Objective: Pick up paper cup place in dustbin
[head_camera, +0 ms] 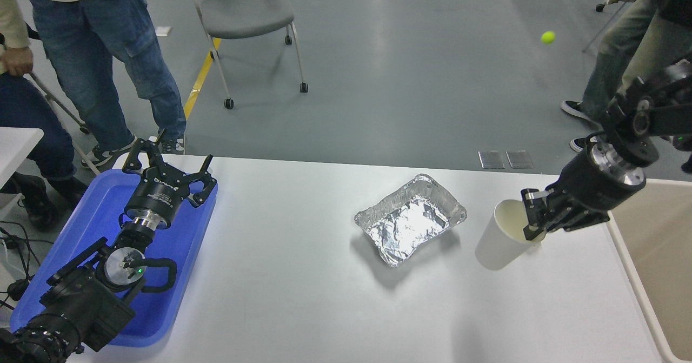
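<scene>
The white paper cup (500, 237) hangs tilted in the air above the table's right part, its cream inside facing up and right. My right gripper (532, 218) is shut on the cup's rim and holds it well above the table. The beige dustbin (657, 255) stands at the right edge, just right of the cup, only partly in view. My left gripper (165, 171) is open, parked over the blue tray at the lower left.
A crinkled silver foil tray (411, 218) lies mid-table, left of the cup. A blue plastic tray (86, 228) lies at the left under my left arm. People stand at the top left and top right. A grey chair (246, 11) and a small yellow-green ball (547, 37) are beyond the table.
</scene>
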Robot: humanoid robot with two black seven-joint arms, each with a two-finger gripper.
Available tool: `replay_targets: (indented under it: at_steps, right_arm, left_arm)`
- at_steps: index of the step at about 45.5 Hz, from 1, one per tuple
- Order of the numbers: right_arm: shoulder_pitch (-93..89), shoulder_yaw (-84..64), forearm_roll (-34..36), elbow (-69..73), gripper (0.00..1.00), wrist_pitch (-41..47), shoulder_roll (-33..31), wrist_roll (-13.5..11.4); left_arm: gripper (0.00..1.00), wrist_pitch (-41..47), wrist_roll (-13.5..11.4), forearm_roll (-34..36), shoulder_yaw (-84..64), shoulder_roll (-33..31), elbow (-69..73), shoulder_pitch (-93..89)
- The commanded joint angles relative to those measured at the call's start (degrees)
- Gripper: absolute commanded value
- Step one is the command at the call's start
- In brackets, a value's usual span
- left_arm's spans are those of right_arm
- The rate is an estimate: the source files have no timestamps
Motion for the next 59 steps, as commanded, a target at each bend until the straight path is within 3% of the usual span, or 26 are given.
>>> replay_targets:
  at_steps: [1,30,52,59]
  right_arm:
    - [9.9,-3.3,-0.2,3.0,0.00,1.4,-0.8,0.0]
    - [29.3,-9.3,0.1,4.9,0.00,1.4,-2.7,0.0]
    - [28.9,-22.2,-0.3,4.2,0.00,1.4,-3.4,0.0]
    - [28.7,-28.2,-0.8,3.5,0.00,1.4,-7.6,0.0]
  left_arm:
    - [1.00,0.0,0.0,0.0,0.0,0.0,0.0,0.0]
    - [1.00,0.0,0.0,0.0,0.0,0.0,0.0,0.1]
    - [1.00,0.0,0.0,0.0,0.0,0.0,0.0,0.1]
    - [1.00,0.0,0.0,0.0,0.0,0.0,0.0,0.1]
